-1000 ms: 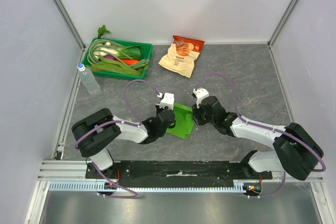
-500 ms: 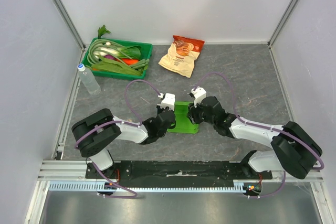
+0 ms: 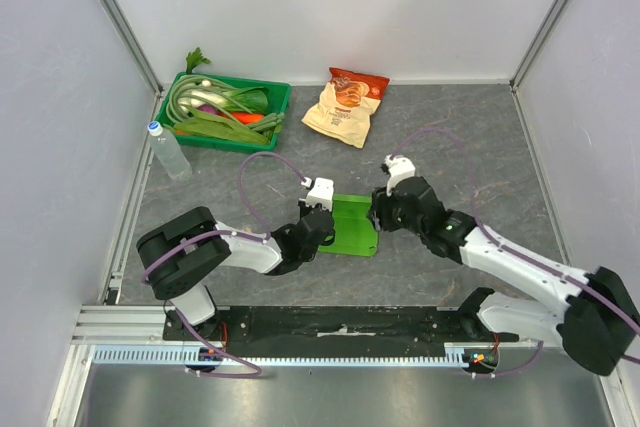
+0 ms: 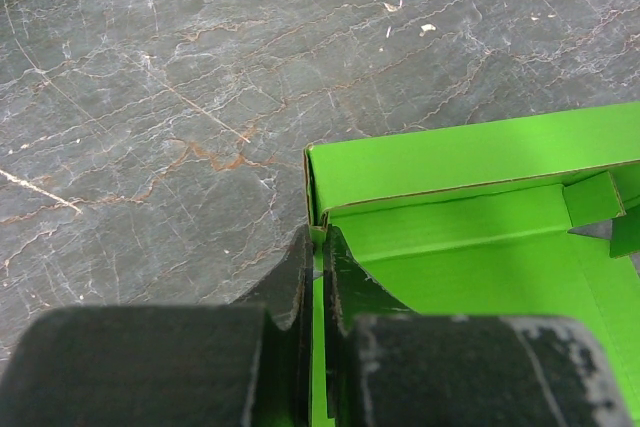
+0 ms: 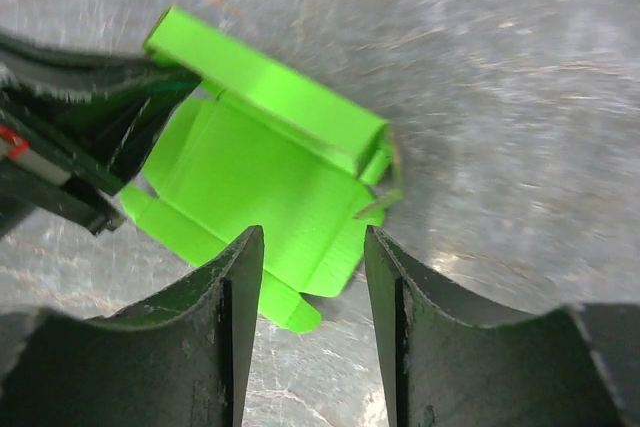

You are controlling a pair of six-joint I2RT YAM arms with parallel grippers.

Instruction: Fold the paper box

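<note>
Left gripper [image 4: 320, 247] is pinched tight on the box [image 3: 352, 227] at its left edge. Right gripper [image 5: 312, 239] hangs parted and empty at its right side. Box lies mid-table [image 3: 470, 137], on grey veined stone-look surface, with white walls [image 3: 330, 7] around.

In the left wrist view the paper box [image 4: 480, 237] runs off the right and bottom edges, and the left gripper [image 4: 318, 267] shows as dark fingers up to their tips, which pinch the box's edge near the middle of the picture. From above, that gripper's wrist covers the box's left edge and its own fingertips, and the print on the snack bag [image 3: 347, 105] is too small to read. In the right wrist view the left gripper is cut by the left edge, and the table [image 5: 500, 67] looks smeared at the right.
</note>
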